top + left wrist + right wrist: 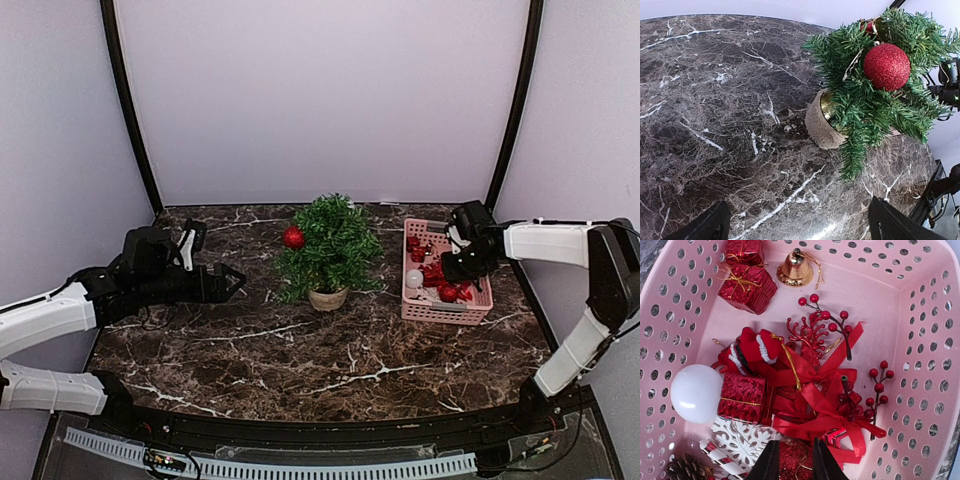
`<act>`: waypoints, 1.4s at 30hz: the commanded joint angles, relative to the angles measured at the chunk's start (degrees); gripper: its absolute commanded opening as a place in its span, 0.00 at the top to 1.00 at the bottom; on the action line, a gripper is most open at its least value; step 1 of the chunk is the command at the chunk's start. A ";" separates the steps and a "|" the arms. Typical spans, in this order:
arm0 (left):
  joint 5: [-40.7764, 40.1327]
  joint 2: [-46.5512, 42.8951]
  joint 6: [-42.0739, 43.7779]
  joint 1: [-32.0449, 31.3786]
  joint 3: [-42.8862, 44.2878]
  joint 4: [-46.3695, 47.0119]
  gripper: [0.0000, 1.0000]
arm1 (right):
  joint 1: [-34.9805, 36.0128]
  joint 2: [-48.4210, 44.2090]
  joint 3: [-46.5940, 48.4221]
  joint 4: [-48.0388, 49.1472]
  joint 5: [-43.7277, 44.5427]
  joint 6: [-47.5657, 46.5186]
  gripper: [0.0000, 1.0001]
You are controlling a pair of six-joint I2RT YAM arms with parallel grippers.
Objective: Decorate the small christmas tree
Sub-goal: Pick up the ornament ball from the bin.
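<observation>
The small christmas tree (330,245) stands mid-table on its tan base (328,298), with a red glitter ball (293,237) hanging on its left side. The tree (875,105) and that ball (886,66) also show in the left wrist view. My left gripper (238,280) is open and empty, well above the marble to the left of the tree (800,227). My right gripper (457,275) is down in the pink basket (445,315), its jaws close together just above another red glitter ball (792,457).
The basket (920,315) holds red gift boxes (746,287), a gold bell (795,269), a white ball (696,392), red ribbon bows (815,405), berry sprigs (879,385), a white snowflake (742,440) and a pine cone (685,467). Dark marble table (300,360).
</observation>
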 commanded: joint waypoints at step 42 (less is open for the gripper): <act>13.22 2.55 6.32 -12.91 3.83 31.96 0.01 | 15.95 -23.51 13.12 12.65 -32.99 8.49 1.00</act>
